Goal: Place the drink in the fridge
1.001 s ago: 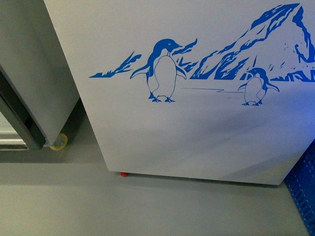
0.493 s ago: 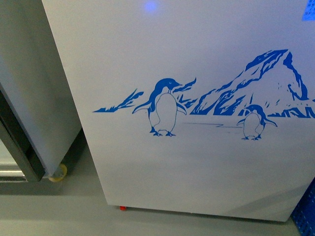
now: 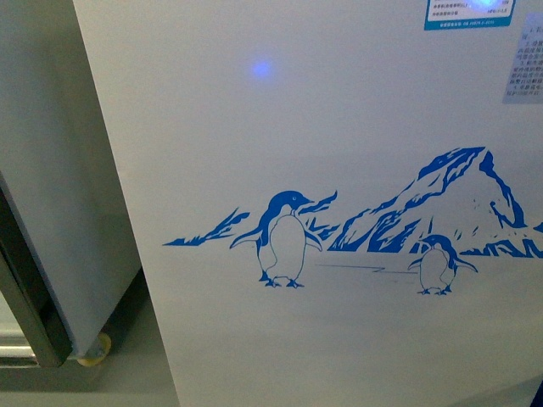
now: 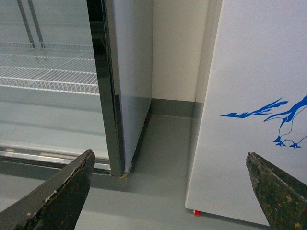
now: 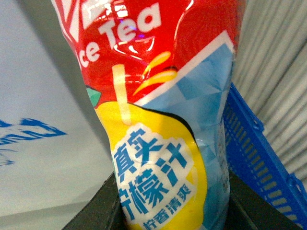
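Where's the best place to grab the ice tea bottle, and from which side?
Grip the ice tea bottle around its round, labelled body, pinching from two opposite sides. The right gripper seems to hold it so, fingers flanking it.

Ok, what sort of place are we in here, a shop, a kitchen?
Probably a shop or mock retail corner: a white chest freezer with penguin art, an upright cooler with wire shelves beside it, and a blue plastic crate behind the ice tea bottle.
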